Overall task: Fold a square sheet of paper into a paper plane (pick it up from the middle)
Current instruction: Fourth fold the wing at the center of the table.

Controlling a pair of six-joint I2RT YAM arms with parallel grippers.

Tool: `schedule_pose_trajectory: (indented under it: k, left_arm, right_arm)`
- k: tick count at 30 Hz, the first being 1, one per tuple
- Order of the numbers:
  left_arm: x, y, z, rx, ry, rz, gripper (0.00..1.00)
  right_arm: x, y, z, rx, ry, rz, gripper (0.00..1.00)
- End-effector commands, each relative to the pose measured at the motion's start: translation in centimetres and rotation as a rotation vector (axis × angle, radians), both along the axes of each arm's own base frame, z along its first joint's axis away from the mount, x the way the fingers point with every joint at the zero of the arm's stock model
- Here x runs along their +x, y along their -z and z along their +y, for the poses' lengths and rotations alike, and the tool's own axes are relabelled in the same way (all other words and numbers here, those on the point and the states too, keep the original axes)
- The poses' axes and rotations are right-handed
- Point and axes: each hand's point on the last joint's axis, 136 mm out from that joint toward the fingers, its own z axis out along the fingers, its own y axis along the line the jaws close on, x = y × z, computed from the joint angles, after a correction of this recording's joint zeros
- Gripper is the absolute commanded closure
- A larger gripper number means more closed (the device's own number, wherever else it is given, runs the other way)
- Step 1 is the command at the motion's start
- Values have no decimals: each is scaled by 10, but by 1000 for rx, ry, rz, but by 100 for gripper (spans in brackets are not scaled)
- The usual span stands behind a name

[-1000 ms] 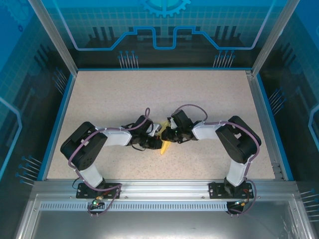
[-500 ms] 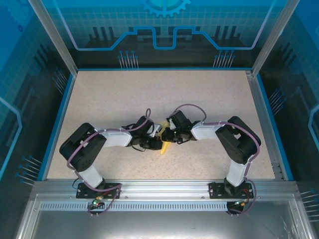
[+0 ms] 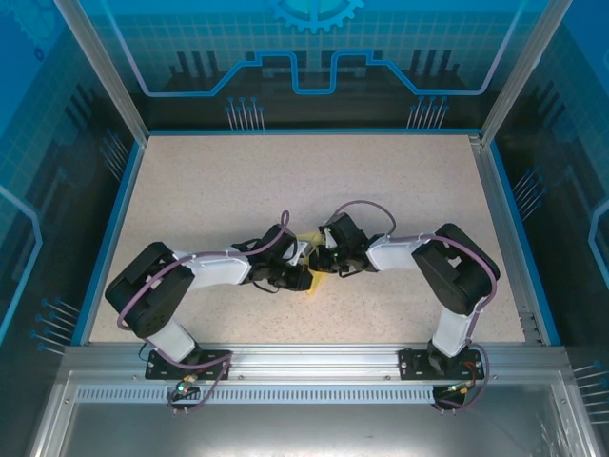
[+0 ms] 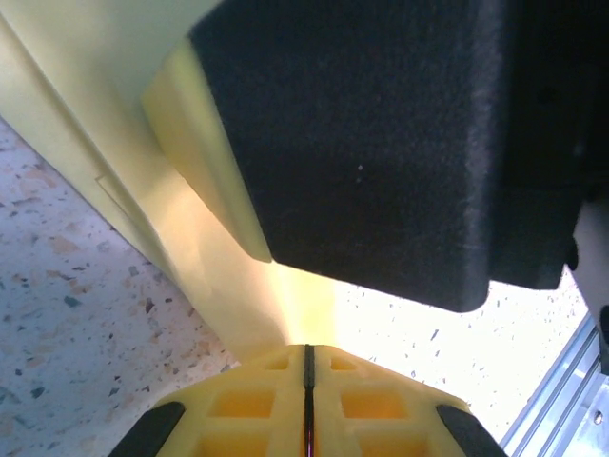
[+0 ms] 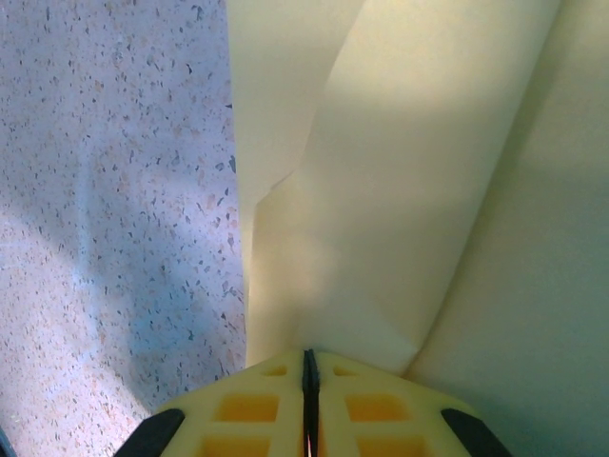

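The square sheet of paper (image 3: 308,237), yellow and already creased into overlapping layers, sits at the middle of the speckled worktop (image 3: 238,181), caught between two robot arms whose wrists meet there. Seen from above, only slivers of yellow show past the dark wrist housings. The left pincer (image 3: 300,278) reaches in from the left and the right pincer (image 3: 322,257) from the right, the two just beside each other. In the left wrist view, the left pincer (image 4: 307,347) has its yellow fingers (image 4: 247,405) pressed together with only a thin dark seam between them. The paper (image 4: 219,276) rises straight out of their tips as a steep, brightly lit fold above the worktop (image 4: 67,314). A black block (image 4: 381,143) sits close above it, pressed against the fold. In the right wrist view, the right pincer (image 5: 307,354) is likewise clamped, finger against finger. The paper (image 5: 400,190) fans out from its tips in several pale layers with a stepped edge on the left, over the grey-flecked worktop (image 5: 114,190). Both pincers grip the sheet. Blue translucent panels (image 3: 57,190) wall in the cell.
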Motion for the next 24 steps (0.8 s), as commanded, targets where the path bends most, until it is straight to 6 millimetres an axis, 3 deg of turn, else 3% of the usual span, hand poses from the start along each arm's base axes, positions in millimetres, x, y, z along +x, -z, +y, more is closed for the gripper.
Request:
schedule_pose_trajectory:
  k: [1,24]
  left_arm:
    - [-5,8,-4,-9,5,27,91]
    - [-31,31,-2,17,9,83,92]
  right_arm:
    - [-36,43,-31,-147,7,137,90]
    - [-32,33,-36,-139,22,117,90]
